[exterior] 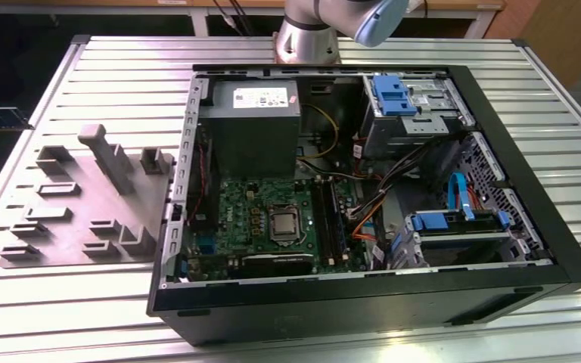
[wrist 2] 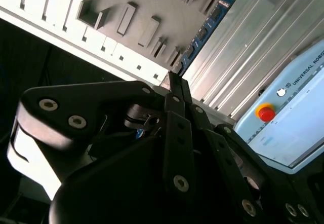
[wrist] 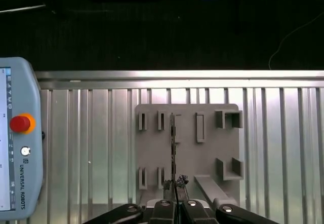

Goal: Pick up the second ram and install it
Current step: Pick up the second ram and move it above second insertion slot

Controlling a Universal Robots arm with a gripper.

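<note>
One ribbed metal table [exterior: 69, 302] is carrying everything I am seeing, and behind its far edge some wooden furniture is standing, while in the first wrist view the ground past the table is looking only dark. One open black computer case [exterior: 371, 306] is lying on its side in the middle of the table, and inside it one green motherboard [exterior: 250, 212], one grey power supply [exterior: 255, 121] and two blue plastic brackets [exterior: 392, 94] are showing. One grey fixture plate [exterior: 79, 204] is lying flat just beside the case, on the exterior view's left. One arm [exterior: 311, 30] is rising from the far side of the table. One gripper [wrist: 174, 189] is hanging above the plate, and its two fingers [wrist 2: 177, 127] are pressing together on one end of the second ram [wrist 2: 205, 31]. In the second wrist view the ram is pointing away from the fingertips, with its blue-green board and row of black chips facing the camera. In the first wrist view it is showing edge-on, as a thin line across the plate; I cannot tell if it is touching the plate. On the plate, two U-shaped blocks [wrist: 230, 118] are standing to one side of the ram. One pale teach pendant [wrist: 17, 148] with one red button [wrist: 20, 123] is lying on the table, well apart from the plate.
</note>
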